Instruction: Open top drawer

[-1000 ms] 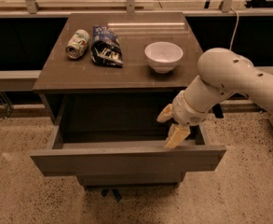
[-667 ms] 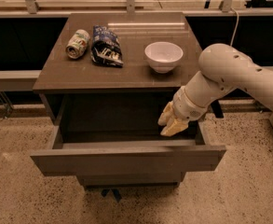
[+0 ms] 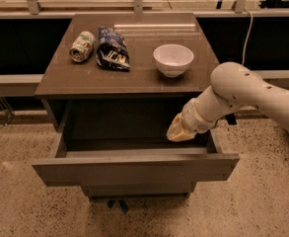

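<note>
The top drawer [image 3: 134, 168] of the grey-brown cabinet stands pulled far out, its flat handleless front facing me and its smooth grey inside showing with nothing in it. My gripper [image 3: 178, 131], on the white arm coming in from the right, hangs over the drawer's right part, left of the right side wall. It touches nothing that I can see. The lower drawer fronts are mostly hidden beneath the open drawer.
On the cabinet top [image 3: 134, 78] lie a tipped can [image 3: 82, 46], a dark snack bag [image 3: 112, 48] and a white bowl [image 3: 173, 59]. A dark rail and glass panel run behind. Speckled floor [image 3: 25, 206] surrounds the cabinet.
My gripper has moved lower and drawn back towards the right rear of the drawer. The drawer has stayed open in the same place.
</note>
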